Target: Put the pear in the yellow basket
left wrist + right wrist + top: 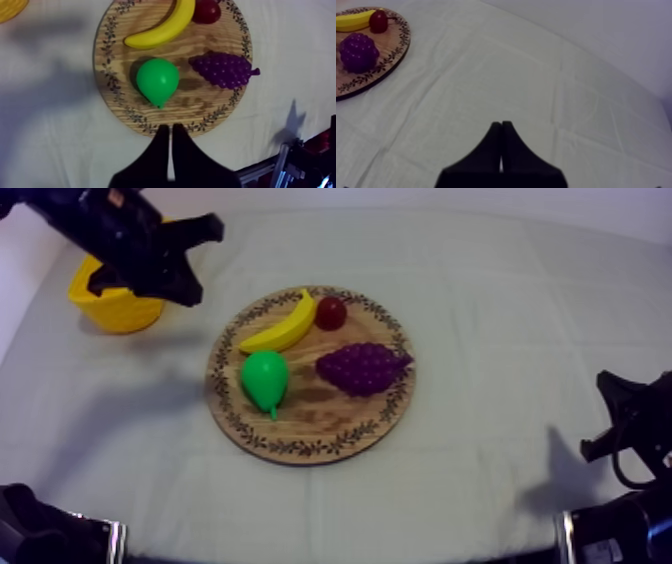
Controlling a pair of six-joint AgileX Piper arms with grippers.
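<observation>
Shows the left gripper (169, 128) shut tight with nothing in it, both black fingers pressed together into a narrow wedge, clear of every fruit. Places that arm high at the table's far left, over the yellow basket (112, 310), which sits on the grey-white cloth (500, 308) well apart from the round wooden board (322, 416). Finds the green pear (264, 378) lying on the board's left side, toward the near rim, round end far and narrow end pointing near, untouched by either arm. Puts the banana (281, 328) just beyond the pear on the far side, slanting up to the right, with the small red fruit (331, 313) at the banana's right tip. Sets the purple bunch of grapes (362, 368) to the pear's right, a strip of bare wood between the two. Looks, through the left wrist camera, straight down on the pear from above, with the closed fingertips showing over the board's patterned near rim. Shows the right gripper (502, 124) likewise closed on nothing, fingers together, low at the table's near right over bare cloth, well away from the board.
</observation>
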